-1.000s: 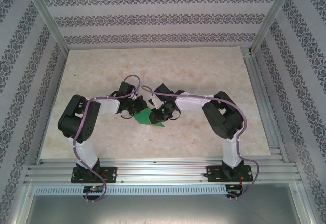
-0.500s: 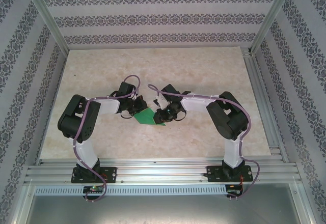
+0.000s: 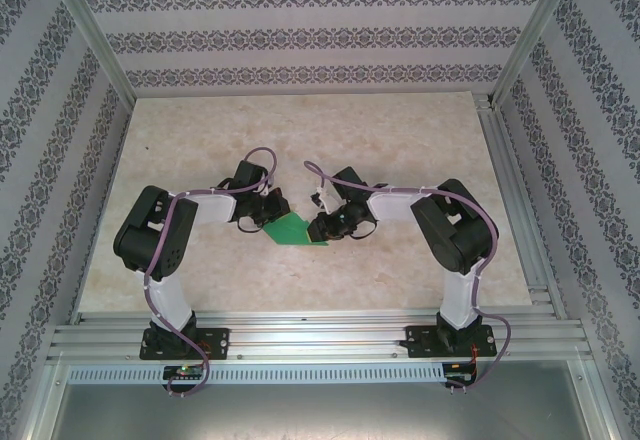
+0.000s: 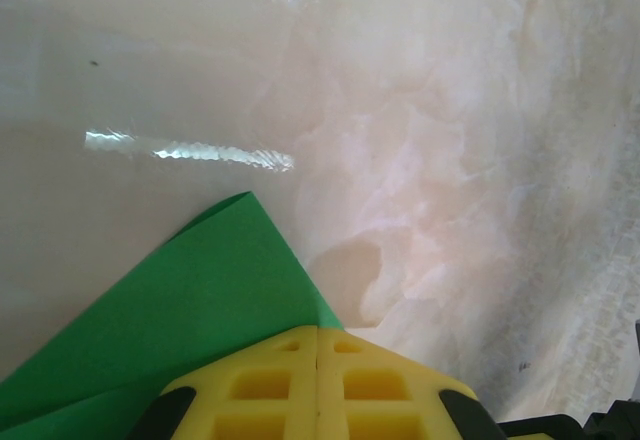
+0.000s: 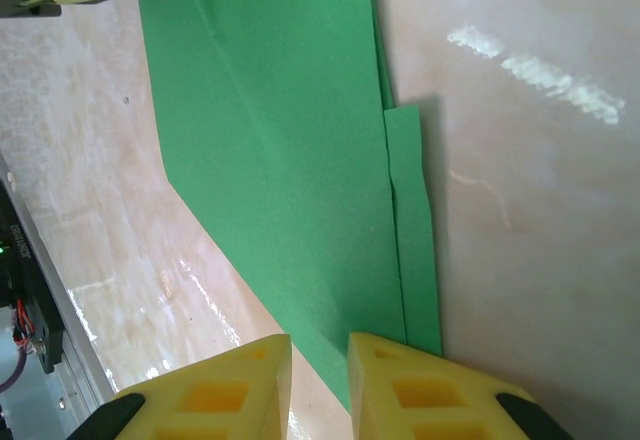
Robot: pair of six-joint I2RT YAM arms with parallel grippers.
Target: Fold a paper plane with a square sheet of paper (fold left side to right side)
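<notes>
The green sheet of paper (image 3: 290, 228) lies flat on the marbled table (image 3: 400, 140), near its middle and between the two arms, creased into a smaller angular shape. The left pincer (image 3: 268, 212) is at the sheet's left edge and the right pincer (image 3: 318, 228) at its right edge, the two heads close together with the paper between them. In the left wrist view the left pincer (image 4: 317, 335) has its yellow fingers pressed together with no gap, their tips over the near edge of the paper (image 4: 200, 300), whose pointed corner reaches out over the pale table (image 4: 450, 110); whether any paper is caught between them I cannot tell. In the right wrist view the right pincer (image 5: 319, 345) is narrow, its yellow fingers parted by a slim slit, and the tapering end of the paper (image 5: 290, 160) runs down into that slit without being clamped. There the sheet shows two layers: a broad upper panel with a faint crease, and a thin strip of the lower layer showing along its right side, flat on the table (image 5: 520, 210).
</notes>
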